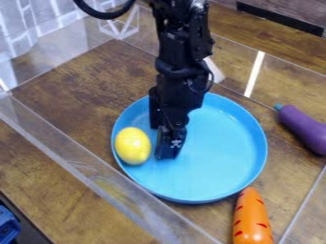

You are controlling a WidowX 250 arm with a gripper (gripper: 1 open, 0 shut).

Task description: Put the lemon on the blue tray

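Camera: 1 lemon [132, 145], 1 blue tray [235, 157]

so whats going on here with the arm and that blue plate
A single robot arm is working over the blue tray. The lemon already lies on the tray near its left rim, and the gripper stands right beside it with its jaws open, pointing down and holding nothing. So the lemon looks delivered. An orange carrot and a purple eggplant lie on the wooden table off the tray, untouched.
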